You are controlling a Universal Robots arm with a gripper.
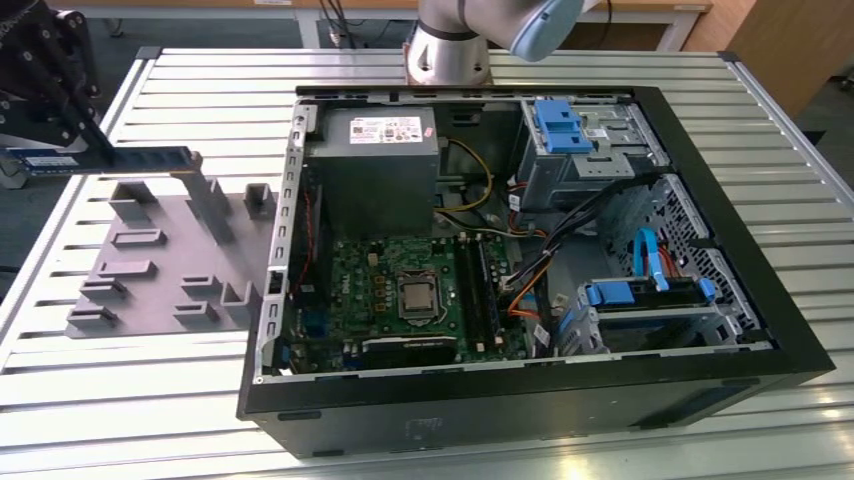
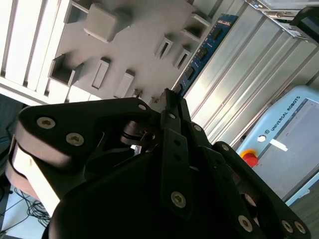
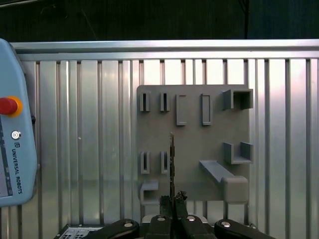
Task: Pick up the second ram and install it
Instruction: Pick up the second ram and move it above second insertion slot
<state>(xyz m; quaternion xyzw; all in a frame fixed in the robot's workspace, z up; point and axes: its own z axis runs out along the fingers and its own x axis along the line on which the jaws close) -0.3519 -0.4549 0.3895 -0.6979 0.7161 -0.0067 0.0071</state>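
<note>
The second ram (image 1: 147,157) is a thin blue-green stick held level above the far edge of the grey tray (image 1: 160,270), at the exterior view's left. My gripper (image 1: 83,150) is shut on it near its middle. In the first wrist view the ram (image 3: 172,159) shows edge-on, sticking out from between the fingertips (image 3: 178,199) over the tray (image 3: 194,144). In the second wrist view its blue face with black chips (image 2: 207,50) runs past the black gripper body (image 2: 169,149). The open computer case (image 1: 747,370) lies to the exterior view's right, with the motherboard (image 1: 374,280) and its long black slots (image 1: 475,285) inside.
The grey tray has upright posts (image 1: 207,200) and small holders. Inside the case are a grey power supply (image 1: 374,150), blue drive brackets (image 1: 561,125) and loose cables (image 1: 534,260). A pale blue pendant (image 3: 15,149) lies on the slatted metal table (image 1: 134,400). The arm's base (image 1: 447,50) stands behind the case.
</note>
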